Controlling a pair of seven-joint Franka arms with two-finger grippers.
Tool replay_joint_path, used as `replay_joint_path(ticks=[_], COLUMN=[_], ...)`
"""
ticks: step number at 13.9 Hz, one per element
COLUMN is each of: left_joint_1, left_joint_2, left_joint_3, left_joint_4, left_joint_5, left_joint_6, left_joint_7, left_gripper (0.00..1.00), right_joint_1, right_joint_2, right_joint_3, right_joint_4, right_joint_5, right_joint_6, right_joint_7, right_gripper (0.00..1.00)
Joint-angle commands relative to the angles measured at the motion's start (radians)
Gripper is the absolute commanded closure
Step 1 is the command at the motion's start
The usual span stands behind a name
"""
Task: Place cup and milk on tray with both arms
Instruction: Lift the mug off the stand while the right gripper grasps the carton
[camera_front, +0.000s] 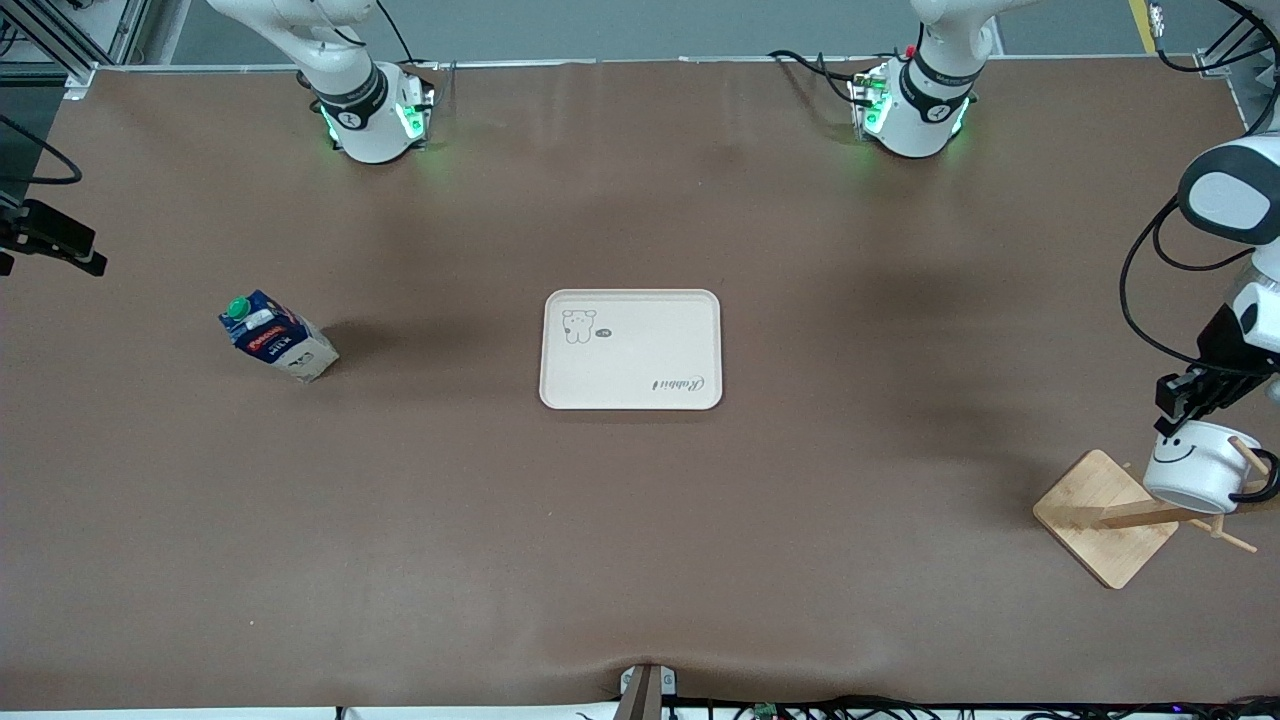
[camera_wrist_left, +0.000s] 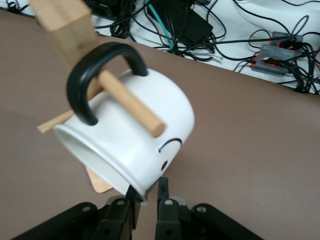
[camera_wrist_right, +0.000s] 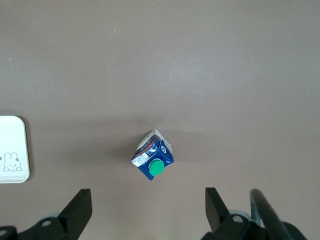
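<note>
The cup (camera_front: 1195, 465), a white mug with a black smiley face, hangs tilted by its black handle on a wooden peg (camera_wrist_left: 132, 102) of a rack at the left arm's end of the table. My left gripper (camera_front: 1180, 405) is closing on the cup's (camera_wrist_left: 150, 130) rim, one finger inside and one outside (camera_wrist_left: 147, 192). The milk (camera_front: 275, 340) stands on the table toward the right arm's end. High over the milk (camera_wrist_right: 152, 156), my right gripper (camera_wrist_right: 147, 205) is open and holds nothing. The cream tray (camera_front: 630, 350) lies bare at mid-table.
The rack's square wooden base (camera_front: 1100, 515) sits near the table's corner at the left arm's end, nearer the front camera than the tray. Cables and boxes (camera_wrist_left: 280, 45) lie past the table edge close to the rack. A tray corner (camera_wrist_right: 12, 150) shows in the right wrist view.
</note>
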Motion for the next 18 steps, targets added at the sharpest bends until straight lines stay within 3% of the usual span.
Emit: replay_joint_path(ticks=[1, 5, 11, 13, 18], left_joint_1=[0.006, 0.006, 0.011, 0.012, 0.008], left_joint_2=[0.000, -0.017, -0.067, -0.090, -0.130], left_joint_3=[-0.016, -0.068, -0.068, -0.069, -0.088], left_joint_4=[0.010, 0.029, 0.030, 0.030, 0.046], left_joint_5=[-0.018, -0.015, -0.006, 0.026, 0.034], left_joint_6=[0.011, -0.004, -0.107, -0.131, -0.222], left_joint_7=[0.019, -0.030, -0.027, -0.030, -0.096], left_gripper=[1.00, 1.00, 1.00, 1.00, 1.00], right_joint_1=[-0.008, -0.008, -0.006, 0.000, 0.001], right_joint_2=[0.022, 0.029, 0.054, 0.153, 0.163], right_joint_3=[0.005, 0.005, 0.005, 0.005, 0.005], right_joint_4=[0.021, 0.021, 0.010, 0.016, 0.019], right_joint_5=[0.000, 0.000, 0.000, -0.003, -0.016], right_joint_6=[-0.008, -0.010, -0.019, -0.014, -0.004], right_joint_7=[0.003, 0.002, -0.001, -0.004, -0.005], right_gripper=[0.00, 0.00, 0.00, 0.00, 0.00])
